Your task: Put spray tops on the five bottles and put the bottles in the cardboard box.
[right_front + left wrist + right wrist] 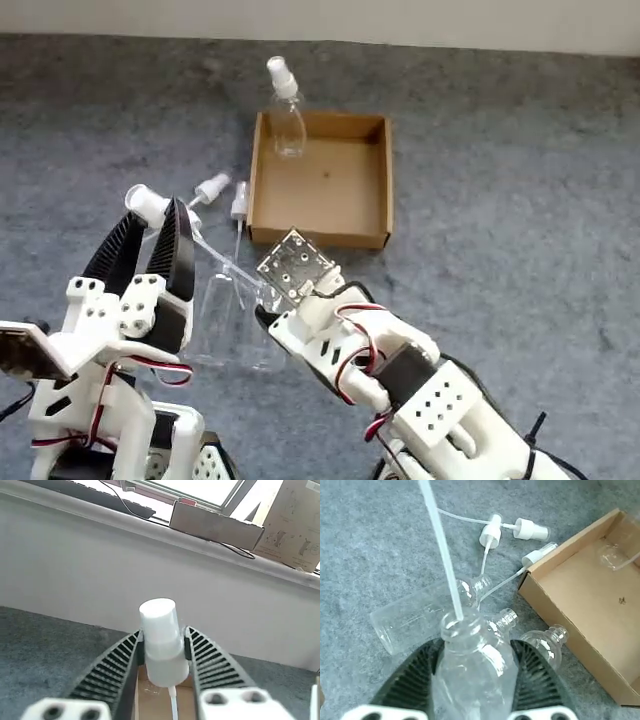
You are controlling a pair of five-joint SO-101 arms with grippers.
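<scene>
Tube alignment decides the coming move. The spray top (159, 630), pinched in the left gripper (158, 215), sits to the left of the bottle (472, 675) clamped in the right gripper (477, 650). Its dip tube (440, 535) slants down and rightward, with its tip apparently just inside the bottle's mouth. The top should probably slide along that slant. The cardboard box (330, 195) lies farther off, to the right.
</scene>
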